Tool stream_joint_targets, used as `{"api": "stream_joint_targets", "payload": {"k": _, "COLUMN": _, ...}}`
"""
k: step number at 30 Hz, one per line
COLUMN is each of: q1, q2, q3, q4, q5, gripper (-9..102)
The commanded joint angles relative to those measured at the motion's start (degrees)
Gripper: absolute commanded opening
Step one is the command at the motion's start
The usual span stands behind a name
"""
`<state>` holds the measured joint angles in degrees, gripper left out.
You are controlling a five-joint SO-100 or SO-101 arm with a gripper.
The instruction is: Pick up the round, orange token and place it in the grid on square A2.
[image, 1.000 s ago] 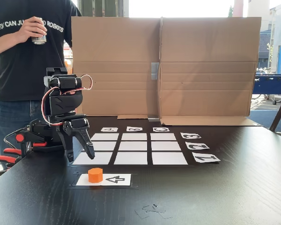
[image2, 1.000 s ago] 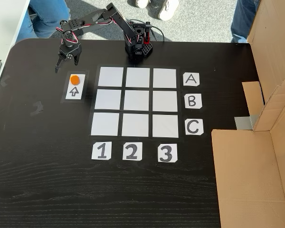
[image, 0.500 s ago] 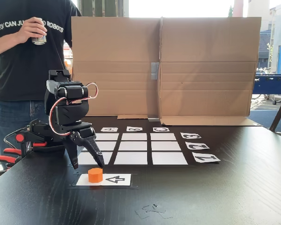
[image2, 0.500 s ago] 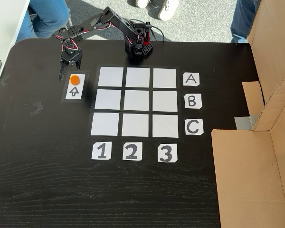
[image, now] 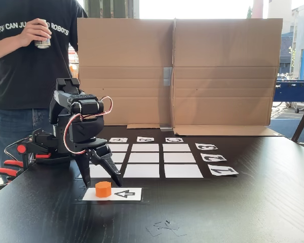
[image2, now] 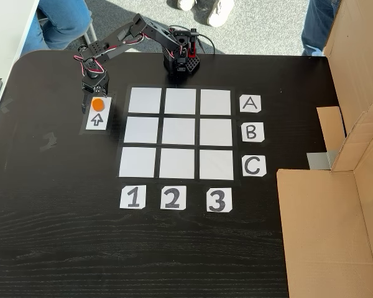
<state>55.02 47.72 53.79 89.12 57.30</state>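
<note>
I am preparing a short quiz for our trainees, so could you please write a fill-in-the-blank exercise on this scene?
1. The orange token lies on a white card printed with a black ____.
2. The grid holds ____ white cells.
3. The tool has its fingers spread ____ above the token.
4. The person behind the table holds a ____.

Missing words: arrow; nine; open; can

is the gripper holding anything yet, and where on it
Nothing is held. The gripper hangs open just above the orange token, which sits untouched on the arrow card.
</note>
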Motion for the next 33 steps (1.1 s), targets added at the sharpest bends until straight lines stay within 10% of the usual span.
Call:
{"api": "stream_joint_targets", "payload": {"k": 1, "q1": -0.6, "q2": -0.5, "q3": -2.9, "q4": 0.4, "q5": -0.3, "gripper": 49}}
{"api": "stream_joint_targets", "payload": {"k": 7, "q1": -1.1, "q2": -2.5, "q3": -5.0, "q4": -0.2, "q5": -0.3, "gripper": 43}}
{"api": "stream_joint_targets", "payload": {"k": 14, "q1": -1.7, "q2": -4.6, "q3": -6.2, "q4": -0.6, "q5": -1.8, "gripper": 0}}
{"api": "stream_joint_targets", "payload": {"k": 33, "q1": 6.2, "q2": 7.4, "q3": -4.5, "q4": -2.5, "q5": -0.2, "gripper": -1}}
